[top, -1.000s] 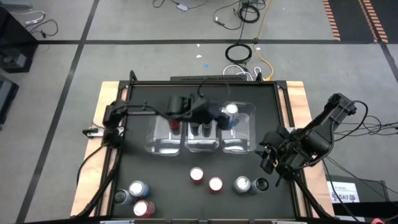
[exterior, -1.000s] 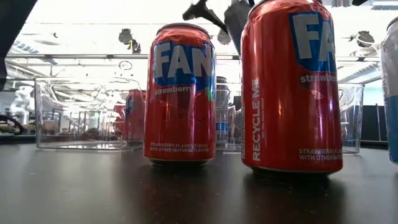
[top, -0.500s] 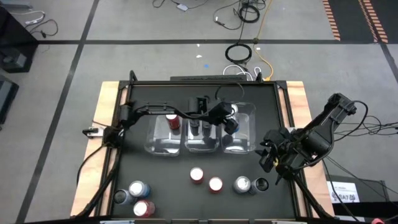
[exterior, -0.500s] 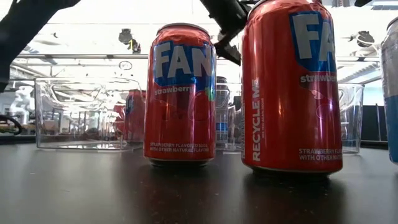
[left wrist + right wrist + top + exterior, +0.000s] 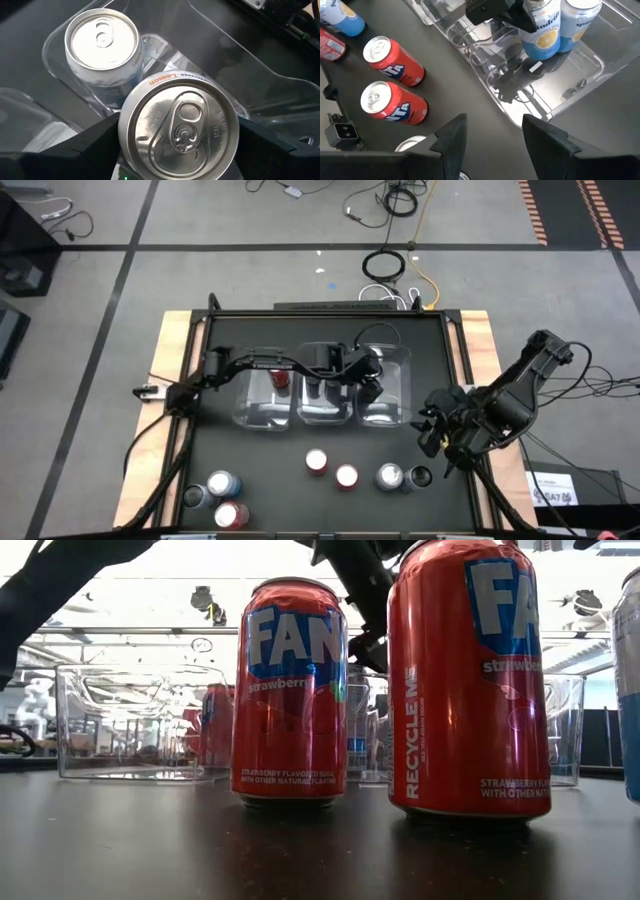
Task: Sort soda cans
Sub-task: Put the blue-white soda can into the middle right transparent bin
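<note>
Left gripper [image 5: 372, 383], centre of the high view, over the right-hand clear rectangular plastic bin [image 5: 402, 395]. Fingers closed on a silver-blue lemon soda can with a silver top [image 5: 179, 131], held upright. Right wrist view shows this can [image 5: 541, 25] inside the bin, just beside a second silver-blue can [image 5: 576, 22]; whether its base touches the bin floor: cannot tell.

Step in hand (judgement): placing the held can in the bin with its like. Next move calls for lowering until seated, spreading the fingers, lifting straight up without clipping the neighbouring can or the bin wall.

Right gripper [image 5: 490, 132] waits at right of the high view, fingers spread, holding nothing.

Count, high view:
- Bins: three in a row, middle of frame.
- Left bin: one red can [image 5: 279, 377]. Middle bin: dark cans, number unclear under the arm. Right bin: two silver-blue.
- Loose, lower centre: two red strawberry cans [image 5: 317, 462], one silver-blue, one dark.
- Loose, lower left: one silver-blue, one dark, one red.
</note>
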Robot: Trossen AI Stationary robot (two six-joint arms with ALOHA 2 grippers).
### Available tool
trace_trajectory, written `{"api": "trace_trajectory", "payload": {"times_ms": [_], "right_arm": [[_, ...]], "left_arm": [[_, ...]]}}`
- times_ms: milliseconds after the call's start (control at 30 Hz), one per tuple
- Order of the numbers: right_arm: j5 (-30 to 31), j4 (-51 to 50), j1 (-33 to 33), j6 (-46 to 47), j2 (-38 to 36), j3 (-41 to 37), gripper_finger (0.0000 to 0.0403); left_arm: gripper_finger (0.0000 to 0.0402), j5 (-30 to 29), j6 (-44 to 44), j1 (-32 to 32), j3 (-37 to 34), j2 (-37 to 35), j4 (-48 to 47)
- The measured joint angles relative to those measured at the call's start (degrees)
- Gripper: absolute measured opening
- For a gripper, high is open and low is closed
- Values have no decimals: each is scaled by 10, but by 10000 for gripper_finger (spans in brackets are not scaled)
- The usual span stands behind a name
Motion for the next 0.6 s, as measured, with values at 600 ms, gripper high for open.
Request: {"api": "trace_trajectory", "payload": {"times_ms": [600], "right_arm": [[0,0,0,0,0,0,185]], "left_arm": [[329,-15,188,-36,-3,7,53]]}}
